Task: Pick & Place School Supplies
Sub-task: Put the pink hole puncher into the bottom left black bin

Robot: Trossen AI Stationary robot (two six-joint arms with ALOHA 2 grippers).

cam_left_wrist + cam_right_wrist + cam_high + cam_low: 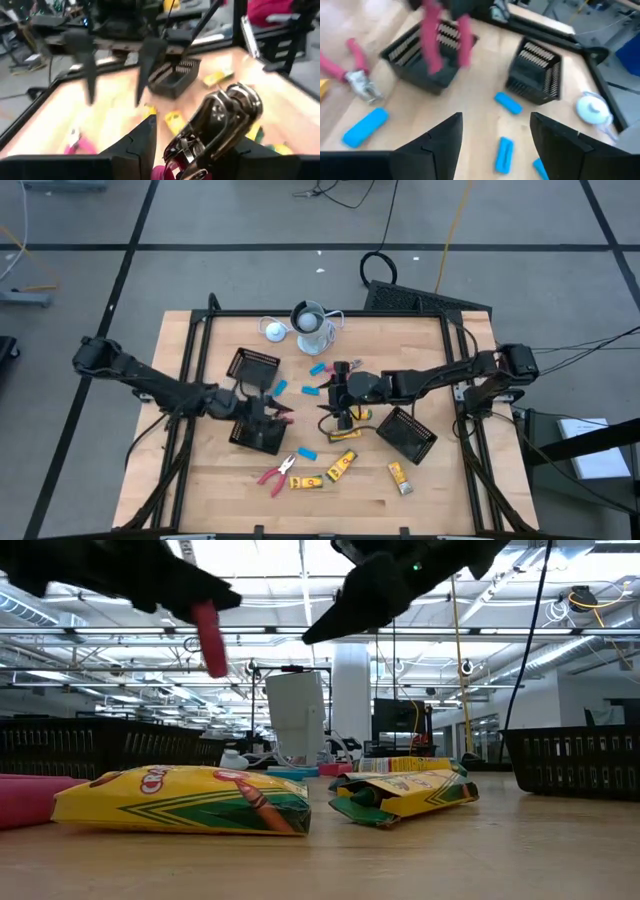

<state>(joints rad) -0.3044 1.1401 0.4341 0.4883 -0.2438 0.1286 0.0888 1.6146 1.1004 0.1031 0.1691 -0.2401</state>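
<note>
High view has my left pincer [281,412] clamped on red-handled pliers [284,413] over the black basket [258,436] at 9 o'clock; they're chrome-nosed, dangling, and I reckon they could snag its rim. Right pincer [342,416] hangs apart and empty mid-surface [450,490].

**Wooden table and what is laid on it**

A light wooden table [200,480] edged by a black frame is seen. Three black mesh baskets [254,366] [257,436] [407,434] are set on it, with blue blocks [306,452] scattered between. Yellow crayon boxes [341,467] and red-handled pliers [277,474] are laid near the front edge. A white-grey cup-like object [312,323] and a small white disc [274,331] are placed at the back.
</note>
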